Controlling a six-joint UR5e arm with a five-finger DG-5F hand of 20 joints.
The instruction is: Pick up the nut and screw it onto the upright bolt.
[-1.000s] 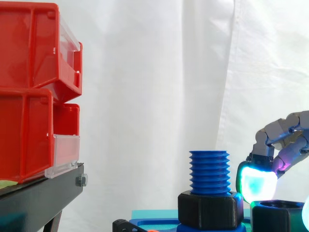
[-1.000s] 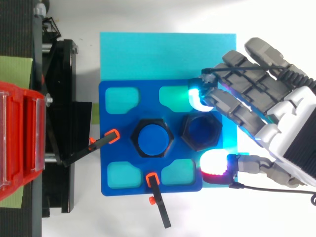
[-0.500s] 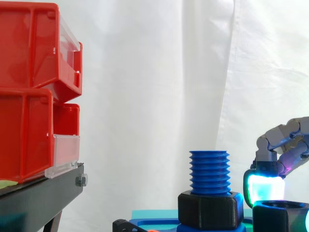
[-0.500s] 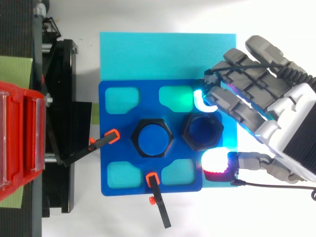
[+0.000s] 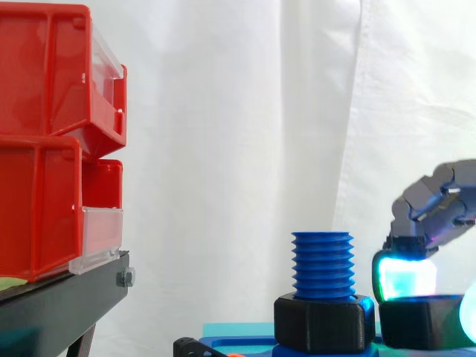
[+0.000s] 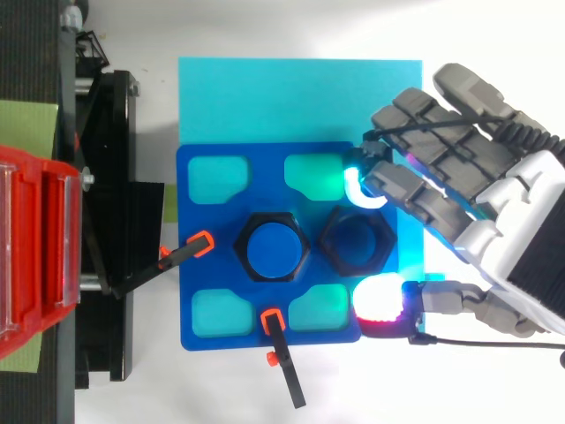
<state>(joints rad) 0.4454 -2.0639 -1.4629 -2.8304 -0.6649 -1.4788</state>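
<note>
Red bins (image 5: pixel 44 141): stacked at the far left on the black stand (image 5: pixel 67 297), well apart from the work; no hazard is judged from them.
Bolt (image 5: pixel 322 264): held upright in a black hex collar (image 5: pixel 323 323) on the blue plate (image 6: pixel 203 309); its foot is hidden by the collar.
Nut (image 6: pixel 357 238): found just right of the bolt, level with the collar; contact between the two cannot be told.
Collision risk: the collar or threads may be struck if the nut is carried left before being raised above the bolt top.
Cross-threading risk: a slight tilt is suggested in the side view.
Robot hand (image 6: pixel 477 203): the nut is pinched between a cyan fingertip (image 6: pixel 362 185) on the far side and a red one on the near side.
Slip risk: with so few pads engaged, the nut may be twisted or dropped.
Hidden: the nut's right end is cut off in the side view; clearance from the plate is not settled.
</note>
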